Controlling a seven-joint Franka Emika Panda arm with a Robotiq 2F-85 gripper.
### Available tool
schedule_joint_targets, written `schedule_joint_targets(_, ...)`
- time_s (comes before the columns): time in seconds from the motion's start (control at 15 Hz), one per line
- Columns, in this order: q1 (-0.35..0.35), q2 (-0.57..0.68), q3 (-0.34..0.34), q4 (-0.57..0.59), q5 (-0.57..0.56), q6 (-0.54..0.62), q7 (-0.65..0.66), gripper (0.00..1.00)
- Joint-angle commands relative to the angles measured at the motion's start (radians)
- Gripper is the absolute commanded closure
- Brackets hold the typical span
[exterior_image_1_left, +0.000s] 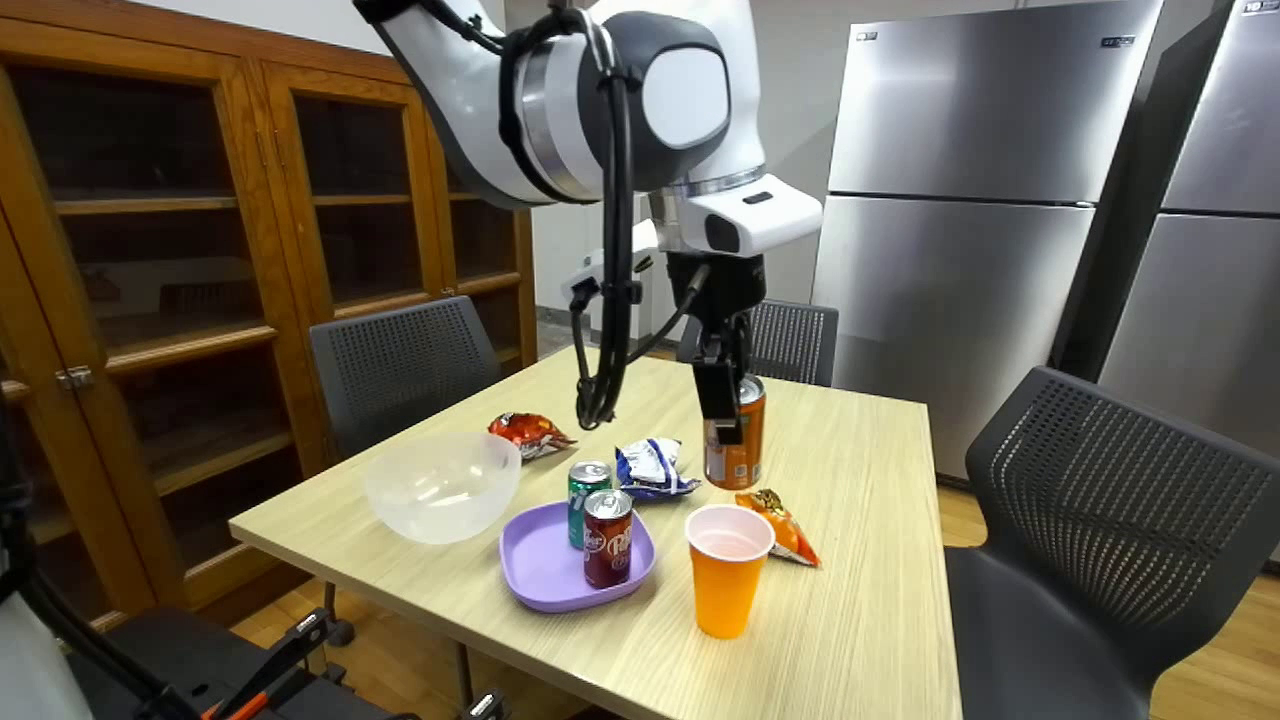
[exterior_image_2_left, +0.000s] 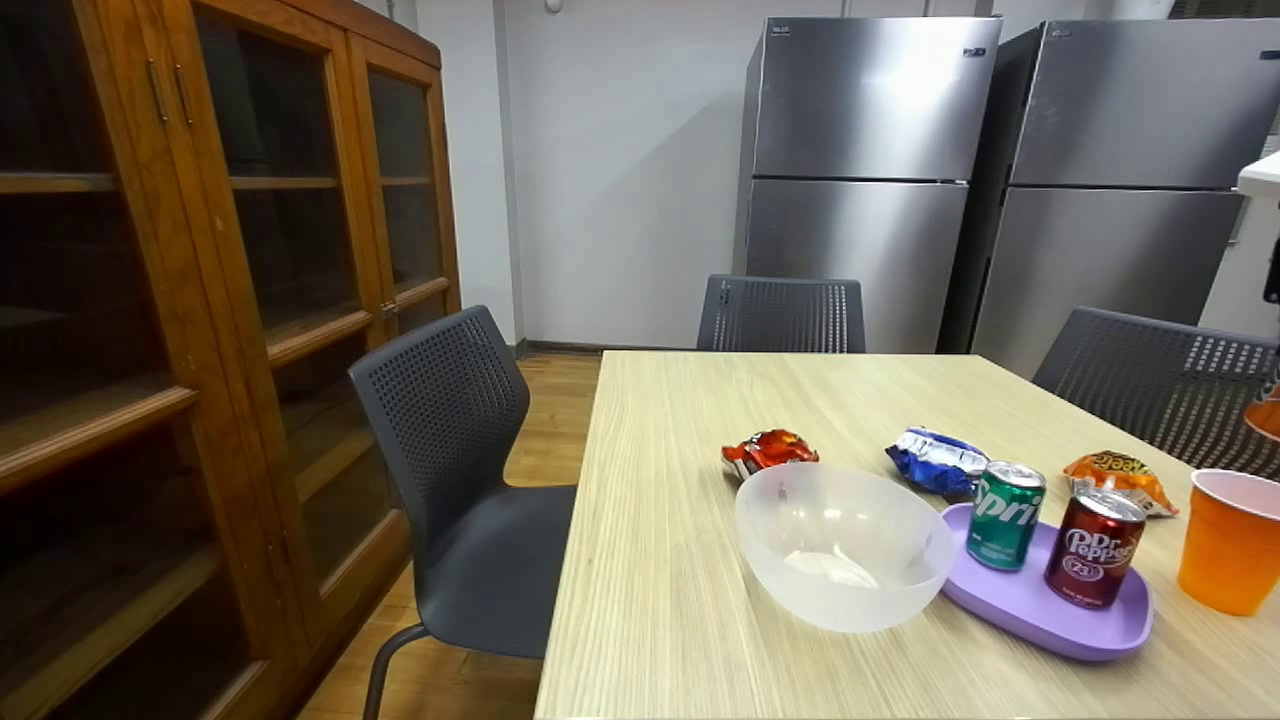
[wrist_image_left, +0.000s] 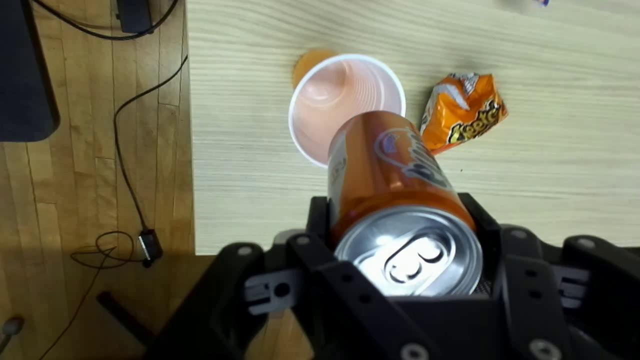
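Orange soda can: held up off the tabletop and roughly upright, so the step in hand looks like a carry — any move from here calls for a steady grip and room above the orange cup. Going left to right in an exterior view: a translucent bowl, a red snack bag, then a purple plate bearing a green can and a dark red can, with a blue and white bag just behind. Next comes the cup, standing upright. Higher and farther back hangs the gripper, its fingers clamped on both sides of the soda can — parted only by its width. Farthest right on the tabletop lies an orange snack bag.
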Motion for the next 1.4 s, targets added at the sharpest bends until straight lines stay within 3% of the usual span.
schedule_joint_targets(0.0, -0.026, -0.129, 0.094, -0.08, 0.041, -0.064, -0.09, 0.62)
schedule_joint_targets(0.67, 0.018, -0.248, 0.247, -0.204, 0.162, -0.167, -0.252, 0.62)
schedule_joint_targets(1.33, 0.082, -0.141, 0.36, -0.179, 0.2, -0.158, -0.242, 0.62)
